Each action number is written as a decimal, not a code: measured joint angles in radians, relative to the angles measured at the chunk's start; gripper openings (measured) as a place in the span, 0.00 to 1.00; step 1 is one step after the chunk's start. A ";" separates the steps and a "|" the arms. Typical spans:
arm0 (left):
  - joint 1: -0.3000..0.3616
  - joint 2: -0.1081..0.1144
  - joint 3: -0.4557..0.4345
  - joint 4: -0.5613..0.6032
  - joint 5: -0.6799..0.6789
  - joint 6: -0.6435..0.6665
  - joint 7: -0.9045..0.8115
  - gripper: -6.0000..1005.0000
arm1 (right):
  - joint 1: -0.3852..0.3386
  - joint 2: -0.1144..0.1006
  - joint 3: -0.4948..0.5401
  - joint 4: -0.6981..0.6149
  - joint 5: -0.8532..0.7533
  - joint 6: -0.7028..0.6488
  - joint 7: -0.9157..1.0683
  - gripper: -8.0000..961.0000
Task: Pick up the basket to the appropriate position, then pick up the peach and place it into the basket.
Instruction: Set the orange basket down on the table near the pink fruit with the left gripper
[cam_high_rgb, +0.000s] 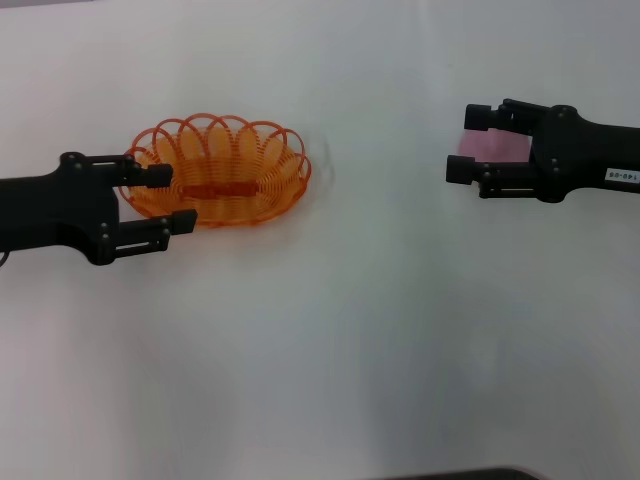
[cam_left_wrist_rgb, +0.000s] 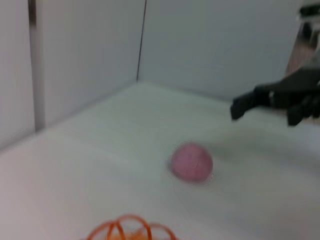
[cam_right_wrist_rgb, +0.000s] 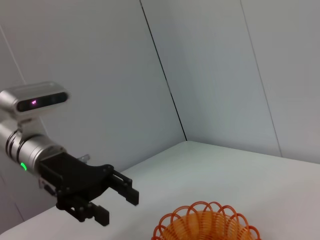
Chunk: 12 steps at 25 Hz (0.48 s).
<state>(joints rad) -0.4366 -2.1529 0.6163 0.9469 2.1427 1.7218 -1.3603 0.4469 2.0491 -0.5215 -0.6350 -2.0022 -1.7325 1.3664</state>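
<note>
Orange basket by the left gripper, pink peach behind the right gripper.

On the white table (cam_high_rgb: 340, 340) the basket (cam_high_rgb: 222, 172) sits left of centre, its left end below the spread fingers of the left gripper (cam_high_rgb: 172, 200), which is open in the air above that end. Only a flat orange strip shows on the basket's bottom. Well apart on the far right, the peach (cam_high_rgb: 492, 146) rests on the table, partly hidden behind the right gripper (cam_high_rgb: 473, 145), whose fingers are also spread open, with the fruit showing in the gap between them.
</note>
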 joint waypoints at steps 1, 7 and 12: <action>0.000 0.000 0.000 0.000 0.000 0.000 0.000 0.61 | 0.000 0.002 -0.001 0.000 0.000 0.003 0.000 0.94; 0.015 0.011 -0.108 -0.111 -0.030 0.012 0.128 0.61 | 0.007 0.005 -0.004 0.000 0.000 0.005 0.001 0.94; 0.033 0.007 -0.111 -0.121 -0.029 0.000 0.162 0.61 | 0.013 0.007 -0.008 0.000 -0.002 0.020 0.001 0.94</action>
<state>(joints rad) -0.4036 -2.1457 0.5052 0.8258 2.1136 1.7219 -1.1979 0.4595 2.0564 -0.5298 -0.6350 -2.0047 -1.7126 1.3669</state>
